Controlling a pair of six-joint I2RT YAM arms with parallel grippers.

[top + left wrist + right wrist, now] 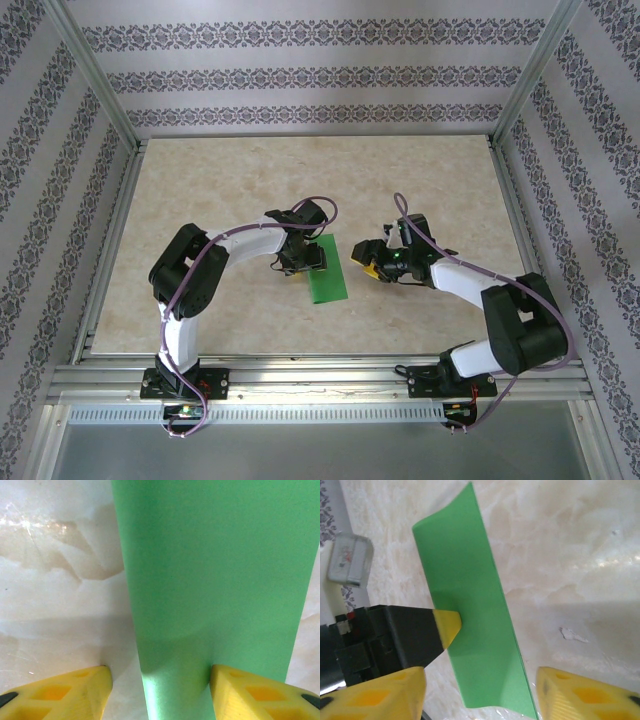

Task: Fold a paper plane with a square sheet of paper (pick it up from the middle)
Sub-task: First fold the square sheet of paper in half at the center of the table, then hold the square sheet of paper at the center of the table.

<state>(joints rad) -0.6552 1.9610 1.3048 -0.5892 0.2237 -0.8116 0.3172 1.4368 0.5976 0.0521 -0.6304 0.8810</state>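
Note:
The square sheet of paper is bright green and lies on the table folded into a long narrow strip, not a pointed paper plane. My left gripper stands at the strip's left side, open. In the left wrist view the green strip runs up between the fingers. One yellow fingertip rests on the paper and the other is on bare table. My right gripper hovers just right of the strip, open. In the right wrist view the strip's near end lies between its fingers, untouched. The left gripper's fingertip presses the strip's edge.
The marbled tabletop is ringed by aluminium rails and patterned walls. A small white fleck lies on the table right of the strip. A grey-white box sits on the left arm in the right wrist view.

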